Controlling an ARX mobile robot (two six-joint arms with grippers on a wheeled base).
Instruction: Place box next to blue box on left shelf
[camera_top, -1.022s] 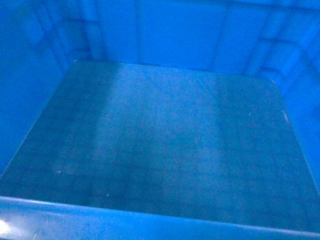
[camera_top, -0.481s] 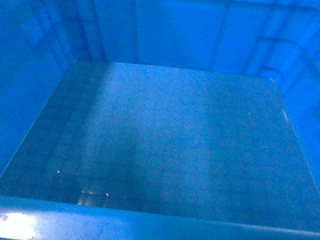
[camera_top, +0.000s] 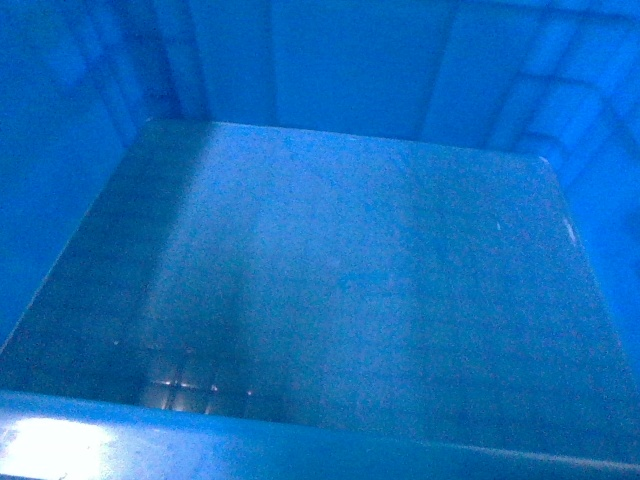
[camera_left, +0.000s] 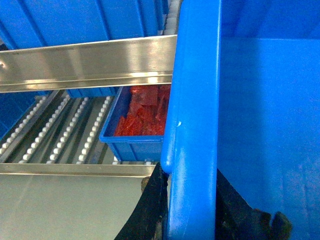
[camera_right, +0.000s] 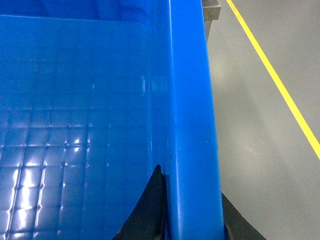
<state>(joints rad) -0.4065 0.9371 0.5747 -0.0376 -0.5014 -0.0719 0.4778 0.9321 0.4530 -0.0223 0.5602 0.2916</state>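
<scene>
Crate (camera_top: 330, 270) fills my whole head view, camera looking straight down into it: grid-embossed floor, three inner walls, near rim along the bottom edge with a bright glare spot at the left. I'm holding it by two opposite rims.

Left gripper (camera_left: 190, 210) is clamped over the crate's left rim (camera_left: 195, 100), one black finger (camera_left: 150, 210) on the outer side, the other on the inner side, rim pinched between them. Beyond that rim I see a roller shelf (camera_left: 60, 130) with rows of small white rollers, a steel rail (camera_left: 85, 62) across above it, and a smaller blue bin (camera_left: 135, 137) sitting on the rollers, filled with red parts (camera_left: 142, 112). Crate rim overlaps that bin in view; I can't tell if they touch.

Right gripper (camera_right: 192, 215) is likewise closed on the right rim (camera_right: 190, 100), black fingers (camera_right: 147, 210) either side of it. Outside that rim: grey floor (camera_right: 250, 140) with a yellow line (camera_right: 275, 80) running diagonally.
</scene>
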